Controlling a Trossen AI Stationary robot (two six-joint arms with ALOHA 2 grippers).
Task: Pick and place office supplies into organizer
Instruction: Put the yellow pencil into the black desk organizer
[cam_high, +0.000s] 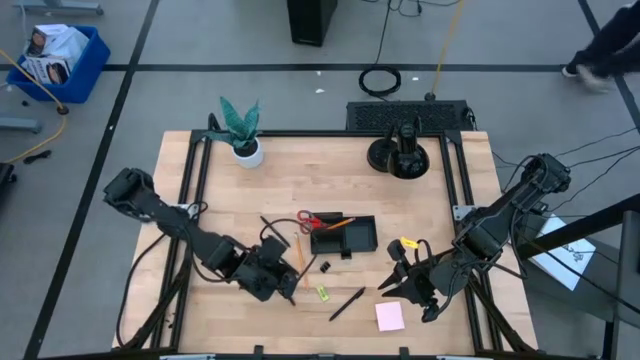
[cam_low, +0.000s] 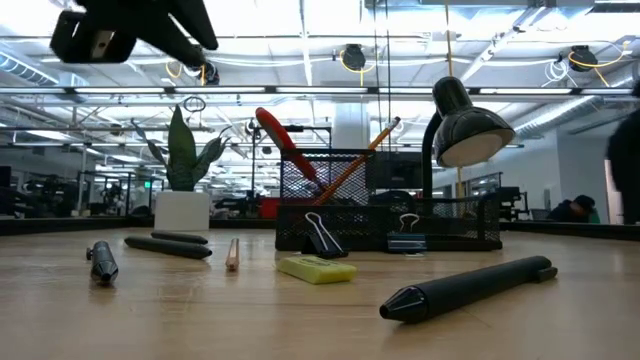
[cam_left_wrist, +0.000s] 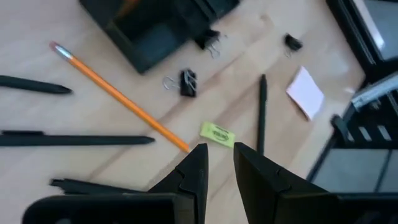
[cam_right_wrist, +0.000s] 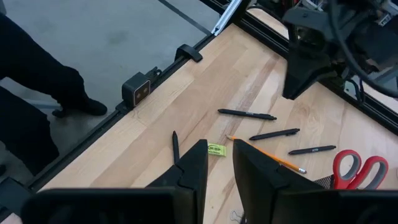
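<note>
Both end effectors, left (cam_high: 283, 283) and right (cam_high: 408, 285), hover slightly parted, grasping nothing; no writing is readable.

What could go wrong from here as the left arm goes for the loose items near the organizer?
1. The left gripper hangs over a crowded patch: the orange pencil, yellow-green piece and a black pen lie close together, so closing may catch or push the wrong one.
2. The binder clip sits right beside the organizer; the fingers may hit its wall.
3. Scissors and a pencil already lean out of it and could be knocked.
</note>
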